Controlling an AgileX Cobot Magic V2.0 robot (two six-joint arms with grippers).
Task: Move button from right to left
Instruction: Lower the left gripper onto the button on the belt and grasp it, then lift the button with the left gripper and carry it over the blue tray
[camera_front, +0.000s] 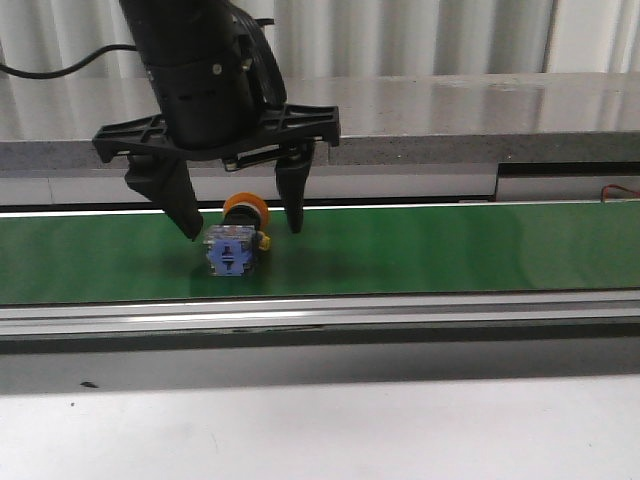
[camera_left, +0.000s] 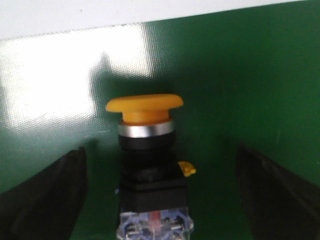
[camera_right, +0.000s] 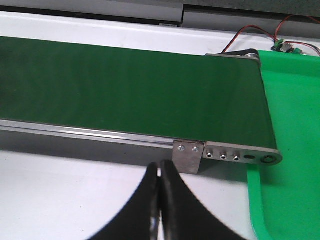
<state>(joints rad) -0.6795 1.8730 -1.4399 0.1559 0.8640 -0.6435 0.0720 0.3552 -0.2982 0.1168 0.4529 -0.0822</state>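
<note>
- The button (camera_front: 236, 243) lies on its side on the green belt (camera_front: 450, 250), toward the left part of the belt. Its yellow cap points to the far side and its blue block faces you.
- Your left gripper (camera_front: 243, 226) hangs right over the button. Its jaws are wide open, one on each side, and they hold nothing. In the left wrist view there is a gap between the button (camera_left: 150, 165) and each jaw.
- Your right gripper (camera_right: 159, 210) is over the white worktop (camera_right: 60, 200), near the right end of the belt. Its jaws are pressed together and empty.
- The button is round on top, so it could roll if one jaw bumps it first.
- If the jaws close on the smooth cap, I think it may slip out. The boxy black part looks like the safer place to squeeze.
- If the jaws go too low, they could scrape the belt.
</note>
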